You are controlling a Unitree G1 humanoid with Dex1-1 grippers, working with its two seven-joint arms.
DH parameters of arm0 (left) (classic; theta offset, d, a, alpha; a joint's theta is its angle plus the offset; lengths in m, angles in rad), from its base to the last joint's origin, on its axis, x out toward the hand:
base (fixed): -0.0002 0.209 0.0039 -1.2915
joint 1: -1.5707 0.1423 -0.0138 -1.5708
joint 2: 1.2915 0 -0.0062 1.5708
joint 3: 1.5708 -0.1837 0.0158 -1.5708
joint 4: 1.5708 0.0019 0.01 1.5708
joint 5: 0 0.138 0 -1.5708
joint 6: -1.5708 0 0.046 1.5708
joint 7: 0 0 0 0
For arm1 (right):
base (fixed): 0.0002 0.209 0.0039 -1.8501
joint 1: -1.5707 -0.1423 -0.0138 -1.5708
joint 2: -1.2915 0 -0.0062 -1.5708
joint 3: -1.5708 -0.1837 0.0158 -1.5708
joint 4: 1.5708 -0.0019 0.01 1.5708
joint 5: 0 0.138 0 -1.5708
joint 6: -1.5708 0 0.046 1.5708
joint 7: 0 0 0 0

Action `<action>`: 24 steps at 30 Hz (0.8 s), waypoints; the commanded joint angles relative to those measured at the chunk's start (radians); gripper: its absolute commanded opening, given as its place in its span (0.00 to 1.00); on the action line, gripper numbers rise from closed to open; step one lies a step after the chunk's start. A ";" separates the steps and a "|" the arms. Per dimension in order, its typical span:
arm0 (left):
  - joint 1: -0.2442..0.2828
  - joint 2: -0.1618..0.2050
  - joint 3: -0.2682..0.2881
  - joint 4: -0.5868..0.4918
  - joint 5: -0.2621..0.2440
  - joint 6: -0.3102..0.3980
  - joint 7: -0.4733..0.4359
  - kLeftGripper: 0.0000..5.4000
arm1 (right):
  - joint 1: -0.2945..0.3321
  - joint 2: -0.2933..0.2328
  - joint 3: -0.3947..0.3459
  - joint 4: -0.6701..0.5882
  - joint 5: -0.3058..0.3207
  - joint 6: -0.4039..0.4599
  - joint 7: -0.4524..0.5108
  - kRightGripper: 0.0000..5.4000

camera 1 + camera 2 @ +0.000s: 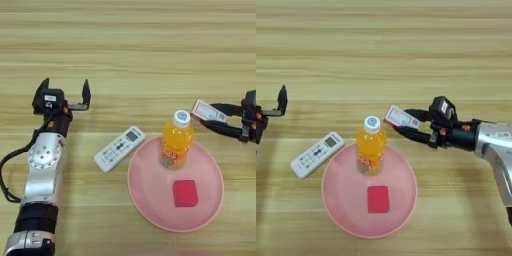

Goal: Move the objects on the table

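We think our right gripper, its jaws pinching the little white-and-red box at the bottle's 1 o'clock, must next lower it onto the pink plate, while our left gripper waits with spread jaws.

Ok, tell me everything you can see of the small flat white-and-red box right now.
The small flat white-and-red box is a thin card-like pack, mostly white with red edging and faint print that cannot be read. It is off the light wood-grain table, held between the two black fingers of the right gripper, which reaches in from the right. The box is tilted and sits just right of the white cap of the orange drink bottle, not touching it.
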 commanded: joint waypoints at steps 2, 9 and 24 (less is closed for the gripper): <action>-0.015 0.004 -0.005 0.011 0.009 -0.004 -0.001 1.00 | 0.081 -0.061 -0.025 -0.083 0.030 0.009 0.005 0.39; -0.021 0.004 -0.006 0.019 0.010 -0.005 -0.001 1.00 | 0.182 -0.098 -0.052 -0.126 0.041 -0.011 0.001 0.39; -0.031 0.006 -0.004 0.039 0.009 -0.013 -0.003 1.00 | 0.245 -0.119 0.032 -0.148 0.009 -0.046 0.015 0.39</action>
